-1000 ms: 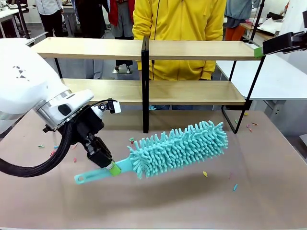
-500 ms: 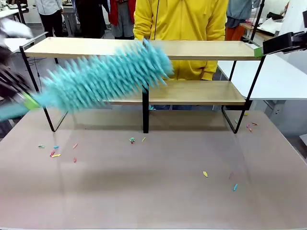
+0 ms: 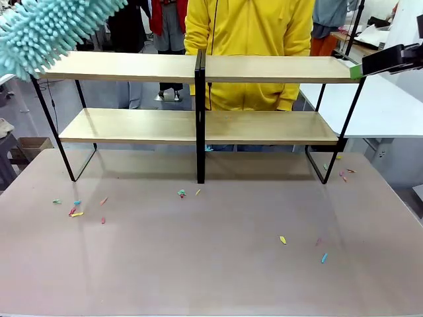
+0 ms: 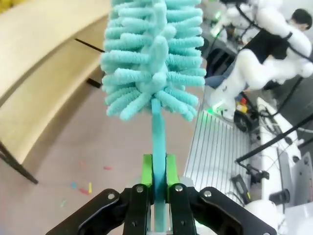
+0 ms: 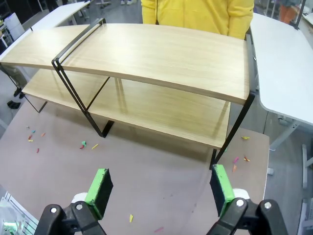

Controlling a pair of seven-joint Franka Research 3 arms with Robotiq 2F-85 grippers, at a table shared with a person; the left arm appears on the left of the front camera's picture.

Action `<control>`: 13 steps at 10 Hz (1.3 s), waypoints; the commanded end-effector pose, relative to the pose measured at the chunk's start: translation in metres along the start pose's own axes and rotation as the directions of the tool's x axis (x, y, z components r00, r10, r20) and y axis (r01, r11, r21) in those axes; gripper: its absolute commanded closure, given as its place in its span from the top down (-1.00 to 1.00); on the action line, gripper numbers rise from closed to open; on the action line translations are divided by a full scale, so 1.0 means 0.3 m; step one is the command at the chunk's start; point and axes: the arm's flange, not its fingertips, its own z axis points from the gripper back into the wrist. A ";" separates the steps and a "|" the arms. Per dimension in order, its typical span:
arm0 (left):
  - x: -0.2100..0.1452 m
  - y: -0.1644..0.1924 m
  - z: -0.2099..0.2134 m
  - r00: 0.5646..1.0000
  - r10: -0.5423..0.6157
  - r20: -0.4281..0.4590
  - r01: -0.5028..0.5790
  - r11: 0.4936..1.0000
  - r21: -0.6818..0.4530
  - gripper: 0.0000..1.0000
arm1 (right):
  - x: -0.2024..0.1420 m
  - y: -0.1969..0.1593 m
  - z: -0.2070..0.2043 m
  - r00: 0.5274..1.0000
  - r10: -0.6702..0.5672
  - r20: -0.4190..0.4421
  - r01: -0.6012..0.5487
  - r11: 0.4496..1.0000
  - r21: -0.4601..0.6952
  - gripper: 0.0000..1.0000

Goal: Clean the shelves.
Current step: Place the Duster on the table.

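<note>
The shelves (image 3: 264,69) are two long light-wood boards on a black frame, standing across the far side of the table. A teal fluffy duster (image 3: 46,26) hangs in the air at the top left, above the upper board's left end. In the left wrist view my left gripper (image 4: 157,181) is shut on the duster's thin teal handle, and the duster head (image 4: 154,54) sticks out ahead, with the shelves (image 4: 39,63) to its left. My right gripper (image 5: 159,188) is open and holds nothing, high above the table in front of the shelves (image 5: 161,54). From the front, my right gripper (image 3: 370,65) shows by their upper right corner.
A person in a yellow top (image 3: 248,39) stands behind the shelves. Small coloured scraps (image 3: 76,211) lie on the brown table (image 3: 211,277), with more scraps (image 3: 283,240) at the centre right. A white table (image 3: 377,105) stands to the right.
My left arm swung the duster up from low over the table to the upper left. The arm has left the front view and only the duster head still shows.
</note>
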 end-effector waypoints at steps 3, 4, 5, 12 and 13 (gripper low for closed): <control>0.030 -0.020 -0.042 0.999 -0.023 -0.046 0.023 1.000 -0.020 -0.75 | -0.001 -0.007 -0.001 1.000 0.006 0.001 -0.006 1.000 0.006 1.00; 0.034 -0.064 -0.079 0.976 -0.145 -0.161 0.100 0.960 -0.260 -0.75 | 0.000 0.000 0.001 1.000 0.000 0.000 0.000 1.000 0.000 1.00; 0.006 -0.049 -0.095 0.927 -0.199 -0.318 0.119 0.960 -0.252 -0.75 | -0.043 -0.016 -0.074 0.968 -0.052 -0.245 0.060 0.998 0.026 1.00; -0.356 0.314 -0.383 0.810 0.145 -0.568 -0.322 0.920 -0.225 -0.75 | -0.599 -0.263 -0.448 0.419 -0.444 -0.792 0.825 0.550 0.127 1.00; -0.367 0.338 -0.401 0.830 0.198 -0.522 -0.348 0.914 -0.207 -0.75 | -0.591 -0.289 -0.437 0.442 -0.541 -0.716 0.817 0.572 0.072 1.00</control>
